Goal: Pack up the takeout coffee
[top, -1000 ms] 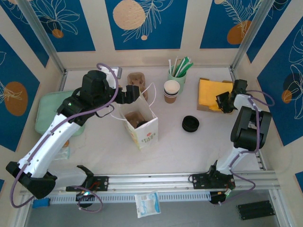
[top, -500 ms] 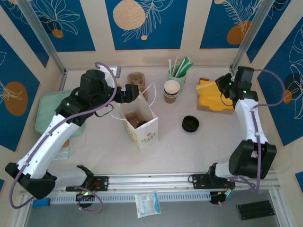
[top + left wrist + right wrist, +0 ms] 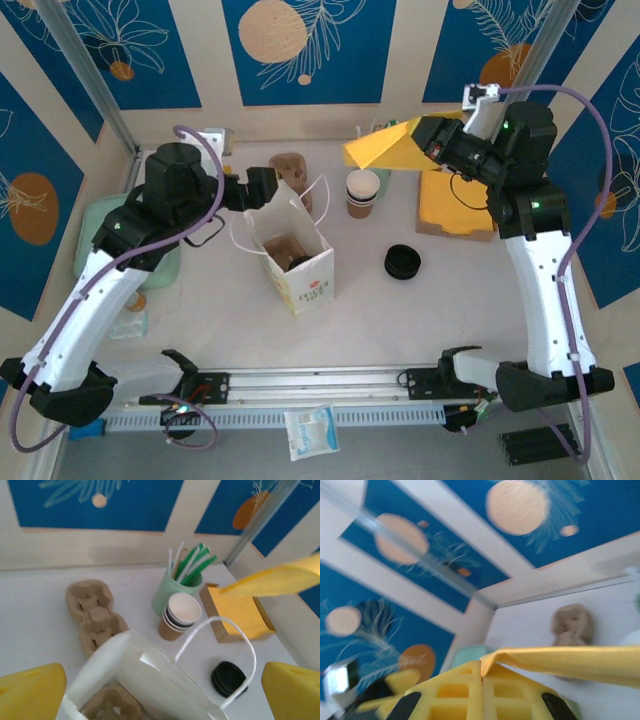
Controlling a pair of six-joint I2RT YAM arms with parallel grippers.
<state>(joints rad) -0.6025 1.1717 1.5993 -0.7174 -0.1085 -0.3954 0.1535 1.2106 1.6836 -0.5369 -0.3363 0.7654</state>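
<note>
Right arm [image 3: 540, 250] has swung way up off the napkin pile since a second ago, and the left arm [image 3: 100, 290] has pulled back a little toward the left edge; the bag hasn't budged. On the tabletop [image 3: 400, 320], the white paper bag [image 3: 305, 275] stands open around the middle with a cardboard carrier [image 3: 288, 250] down inside it. A green tray [image 3: 100, 230] sits at the left edge. The pile of yellow napkins [image 3: 455, 205] lies near the far right corner. A second cardboard carrier [image 3: 290, 168] lies by the far edge, next to the mint cup of straws [image 3: 172, 592] and the stack of lidless cups [image 3: 362, 192]. The right gripper [image 3: 432, 140] is clamped on one yellow napkin [image 3: 385, 148], held in the air above the straws. The left gripper [image 3: 263, 188] hangs at the bag's far rim, fingers spread wide. Where the takeout coffee is, can't tell: the closest match is the black lid [image 3: 402, 262] right of the bag, and I can't see if a cup sits under it.
</note>
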